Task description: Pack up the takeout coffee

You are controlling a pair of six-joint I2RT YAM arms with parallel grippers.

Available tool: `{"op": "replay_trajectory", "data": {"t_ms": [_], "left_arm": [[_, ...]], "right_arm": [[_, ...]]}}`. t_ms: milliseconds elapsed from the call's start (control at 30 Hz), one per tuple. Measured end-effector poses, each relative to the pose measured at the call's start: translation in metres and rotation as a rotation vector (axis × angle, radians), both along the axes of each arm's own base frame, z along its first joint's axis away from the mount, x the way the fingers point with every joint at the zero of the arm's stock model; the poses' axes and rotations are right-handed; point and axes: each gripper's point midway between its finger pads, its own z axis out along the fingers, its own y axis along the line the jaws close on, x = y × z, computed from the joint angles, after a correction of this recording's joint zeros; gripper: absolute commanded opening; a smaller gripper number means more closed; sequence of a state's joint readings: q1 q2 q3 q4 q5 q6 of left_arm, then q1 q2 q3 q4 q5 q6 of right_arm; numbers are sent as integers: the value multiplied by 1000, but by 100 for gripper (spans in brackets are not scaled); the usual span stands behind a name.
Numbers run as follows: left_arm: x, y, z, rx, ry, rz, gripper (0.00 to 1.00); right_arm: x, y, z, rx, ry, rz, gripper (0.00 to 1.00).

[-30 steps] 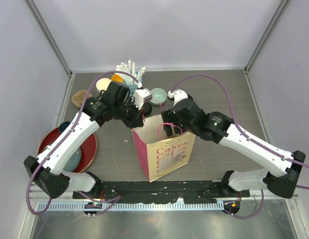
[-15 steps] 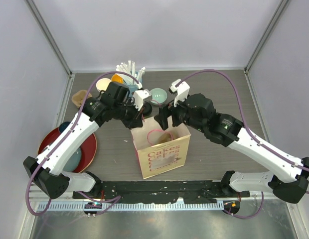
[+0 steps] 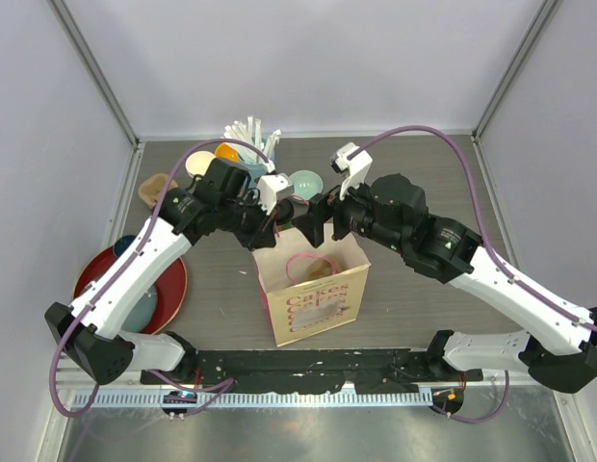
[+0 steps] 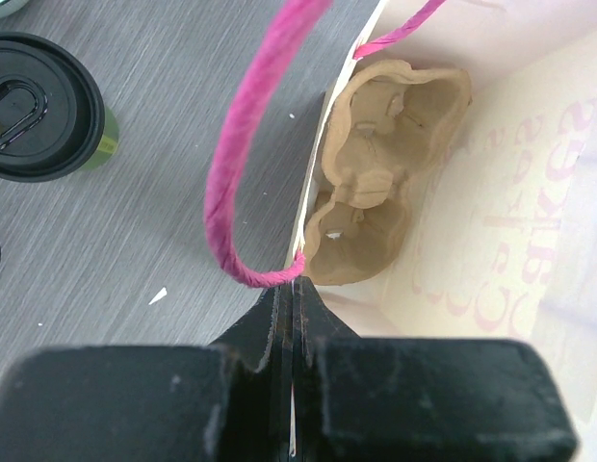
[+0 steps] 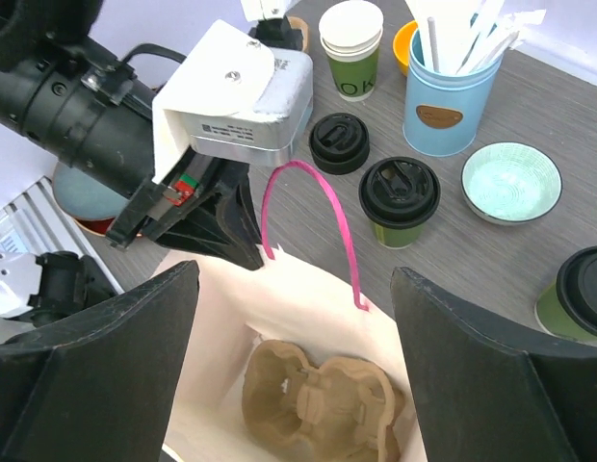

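The pink-and-cream paper bag (image 3: 316,294) stands open with a brown pulp cup carrier (image 5: 323,404) at its bottom. My left gripper (image 4: 296,294) is shut on the bag's rim where a pink handle (image 4: 243,173) is attached. My right gripper (image 5: 294,274) hangs wide open above the bag's mouth, holding nothing. The takeout coffee is on the table behind the bag. One dark-green cup with a black lid (image 5: 400,197) stands just past the rim, and another (image 5: 580,289) is at the right edge. A further black lid (image 5: 339,142) sits nearby, with no cup under it.
A blue cup of white straws (image 5: 451,96), a pale green bowl (image 5: 510,181), an unlidded green cup (image 5: 351,38) and an orange bowl (image 5: 404,43) crowd the back. A red plate (image 3: 168,279) holding a blue dish lies at the left.
The bag has swung from leaning to standing upright with its mouth facing up. My right gripper has lifted away from the bag and opened wider. My left gripper has kept its hold on the rim.
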State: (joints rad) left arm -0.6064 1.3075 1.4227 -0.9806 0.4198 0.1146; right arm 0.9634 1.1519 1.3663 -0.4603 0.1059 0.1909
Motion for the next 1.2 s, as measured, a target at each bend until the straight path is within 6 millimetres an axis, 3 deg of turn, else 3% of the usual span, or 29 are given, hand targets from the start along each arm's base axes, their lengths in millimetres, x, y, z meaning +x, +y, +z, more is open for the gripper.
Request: {"op": "replay_trajectory", "data": {"t_ms": [200,433,1033,1200], "left_arm": [[0,0,0,1,0,1,0],[1,2,0,1,1,7,0],[0,14,3,4,0,41,0],[1,17,4,5,-1,49,0]], "right_arm": [[-5,1,9,19,11,10,65],[-12,7,5,14,48,27,50],[-12,-6,-14,-65,109,-49,41],[-10,3,-19,-74,134,-46,39]]}}
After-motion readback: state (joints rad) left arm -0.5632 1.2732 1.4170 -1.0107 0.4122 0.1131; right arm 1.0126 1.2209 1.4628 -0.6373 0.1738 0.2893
